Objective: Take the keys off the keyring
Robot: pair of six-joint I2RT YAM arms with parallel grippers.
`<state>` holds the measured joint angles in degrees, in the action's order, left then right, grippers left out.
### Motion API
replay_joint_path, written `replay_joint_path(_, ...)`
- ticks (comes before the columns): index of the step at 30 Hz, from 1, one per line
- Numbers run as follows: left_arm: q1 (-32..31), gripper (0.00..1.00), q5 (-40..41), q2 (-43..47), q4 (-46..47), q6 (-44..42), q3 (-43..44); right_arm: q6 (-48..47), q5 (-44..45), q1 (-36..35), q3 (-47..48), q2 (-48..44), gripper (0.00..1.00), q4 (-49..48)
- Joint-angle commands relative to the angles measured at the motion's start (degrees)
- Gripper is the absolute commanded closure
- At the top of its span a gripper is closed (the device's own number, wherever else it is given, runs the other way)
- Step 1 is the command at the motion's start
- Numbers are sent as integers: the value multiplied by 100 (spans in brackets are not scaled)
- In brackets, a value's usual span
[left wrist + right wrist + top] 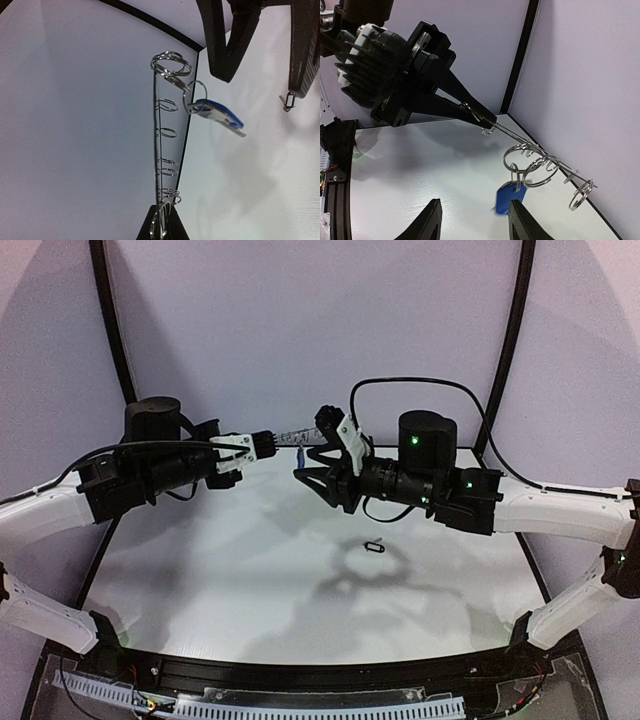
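Nearest us, the right pincer (475,220) gapes wide, empty; opposite, the left pincer (482,117) clamps the keyring (171,65) edge-on in mid-air. We judge a hard tug on the blue key (507,197), dangling just beyond the right fingertips (434,212), could wrench the ring loose. The black key (375,546) lies on the table (200,580) below. No containers.

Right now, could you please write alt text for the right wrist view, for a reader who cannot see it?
The left gripper pinches the keyring edge-on above the table, and a blue key hangs from one of its wire loops. The right gripper is open in the foreground, near the key.
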<state>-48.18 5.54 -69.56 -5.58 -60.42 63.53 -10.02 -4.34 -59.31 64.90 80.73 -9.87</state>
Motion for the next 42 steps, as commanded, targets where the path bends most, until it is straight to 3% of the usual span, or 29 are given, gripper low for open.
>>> replay_joint_path(1,-77,99,133,-57,117,28,182,-61,73,-52,119,-37,55,-19)
replay_joint_path(13,-95,99,187,-164,176,8,205,-69,399,-54,233,46,62,84)
replay_joint_path(22,-104,99,-40,-18,69,99,183,-399,383,-51,551,56,64,919)
replay_joint_path(42,-103,99,-198,112,-86,165,144,-285,407,-54,563,7,68,943)
